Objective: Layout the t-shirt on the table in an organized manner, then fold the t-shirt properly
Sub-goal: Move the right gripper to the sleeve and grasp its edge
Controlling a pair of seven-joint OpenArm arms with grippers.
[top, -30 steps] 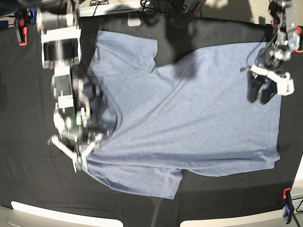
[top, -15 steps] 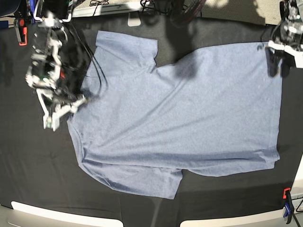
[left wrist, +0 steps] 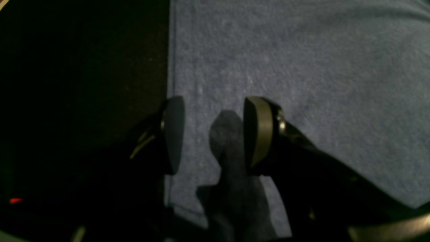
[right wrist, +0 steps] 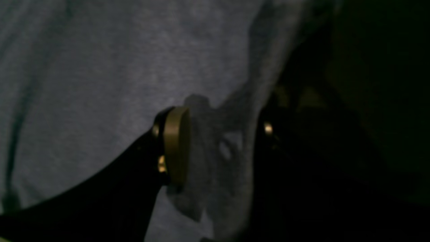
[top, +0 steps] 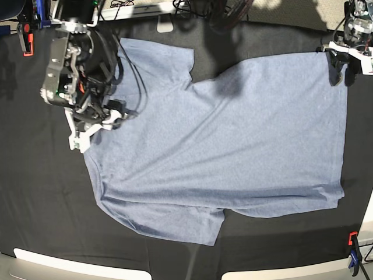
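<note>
The light blue-grey t-shirt point(top: 233, 140) lies spread flat on the black table point(top: 35, 204), plain side up, with its hem to the right and its sleeves at upper left and bottom. My left gripper point(top: 342, 76) hangs open over the hem's upper right corner. In the left wrist view, the left gripper point(left wrist: 215, 134) straddles the t-shirt point(left wrist: 302, 67) edge, and nothing is pinched. My right gripper point(top: 93, 133) is at the shirt's left edge. In the right wrist view, the right gripper point(right wrist: 221, 141) stands open over the fabric border point(right wrist: 100, 67).
Orange clamps sit at the table's far left corner point(top: 26, 36) and near right corner point(top: 353, 240). White curved parts line the near edge point(top: 76, 269). Cables and gear lie beyond the far edge point(top: 145, 7).
The right arm left the lower-left shirt edge, which now lies flat, and moved up to the upper left. The left arm moved from the shirt's right side up to the top right corner.
</note>
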